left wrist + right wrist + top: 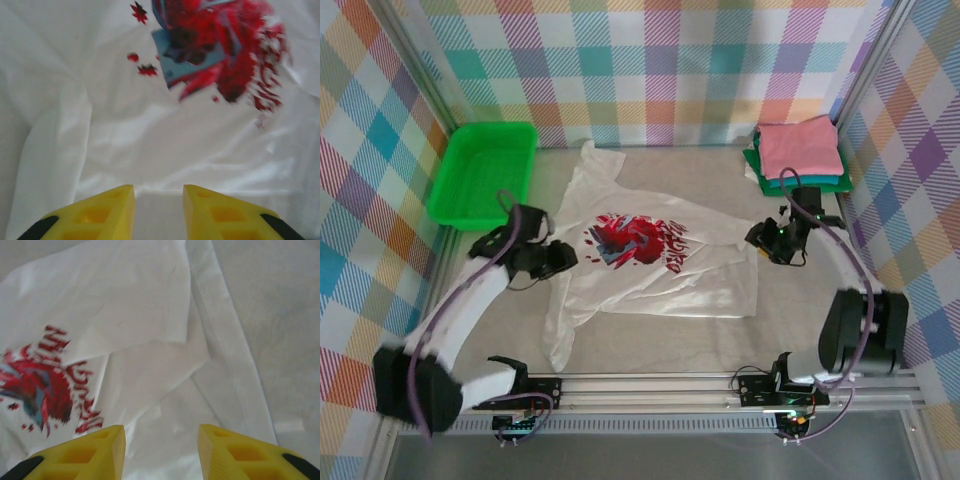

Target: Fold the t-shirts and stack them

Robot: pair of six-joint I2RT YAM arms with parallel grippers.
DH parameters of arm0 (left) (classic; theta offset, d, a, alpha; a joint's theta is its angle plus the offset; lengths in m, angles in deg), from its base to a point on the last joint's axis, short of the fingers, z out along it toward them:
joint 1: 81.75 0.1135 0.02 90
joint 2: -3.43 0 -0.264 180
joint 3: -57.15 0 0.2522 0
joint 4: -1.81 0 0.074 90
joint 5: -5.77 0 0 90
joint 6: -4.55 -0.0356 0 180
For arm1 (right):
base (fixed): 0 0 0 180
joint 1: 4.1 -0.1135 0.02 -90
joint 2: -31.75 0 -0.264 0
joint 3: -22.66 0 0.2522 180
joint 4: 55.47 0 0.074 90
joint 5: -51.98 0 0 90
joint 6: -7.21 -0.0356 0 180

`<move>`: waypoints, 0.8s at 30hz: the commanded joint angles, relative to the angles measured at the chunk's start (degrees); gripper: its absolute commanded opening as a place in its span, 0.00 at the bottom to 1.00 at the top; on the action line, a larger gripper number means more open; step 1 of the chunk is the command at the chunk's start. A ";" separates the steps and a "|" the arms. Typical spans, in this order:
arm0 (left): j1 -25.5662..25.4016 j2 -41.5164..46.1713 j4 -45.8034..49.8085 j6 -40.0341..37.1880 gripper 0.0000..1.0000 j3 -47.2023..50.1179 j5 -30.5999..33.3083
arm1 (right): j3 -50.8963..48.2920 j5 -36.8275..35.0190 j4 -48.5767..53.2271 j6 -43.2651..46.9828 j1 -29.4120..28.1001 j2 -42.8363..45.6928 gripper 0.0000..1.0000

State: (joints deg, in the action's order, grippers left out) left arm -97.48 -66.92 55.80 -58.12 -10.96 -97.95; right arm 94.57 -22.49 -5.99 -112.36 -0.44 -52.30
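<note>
A white t-shirt (660,285) with a red-and-black chest graphic (635,240) lies partly folded and rumpled in the middle of the table. My left gripper (563,258) hovers at its left edge, open. In the left wrist view the yellow fingertips (117,200) stand apart over the white cloth (150,130), with nothing between them. My right gripper (758,240) is at the shirt's right edge, also open; its jaws (161,432) are spread above folded layers of the shirt (125,305). Folded t-shirts (798,148), pink on top of green and teal, are stacked at the back right.
A green plastic tray (485,172) sits at the back left. Plaid walls close in the table on three sides. Bare grey tabletop (280,315) shows to the right of the shirt and in front of it (660,345).
</note>
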 commanded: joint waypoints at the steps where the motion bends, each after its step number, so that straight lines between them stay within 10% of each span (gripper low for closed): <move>1: -4.36 -5.79 -8.42 -2.79 0.30 -2.41 5.95 | 5.45 -0.11 -6.62 0.48 0.26 -7.68 0.44; 15: -10.86 -16.69 -17.25 -2.49 0.30 -0.65 9.10 | 19.25 3.89 -10.34 -0.64 0.29 -29.48 0.34; 24: -11.34 -18.38 -18.13 -3.34 0.28 -0.19 12.40 | 15.30 5.16 -12.91 -1.29 0.29 -25.79 0.40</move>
State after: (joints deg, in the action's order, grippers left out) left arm -108.26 -84.14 38.73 -60.13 -11.20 -87.89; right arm 111.57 -18.87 -17.68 -113.27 -0.33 -82.05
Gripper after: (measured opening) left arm 0.281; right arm 0.402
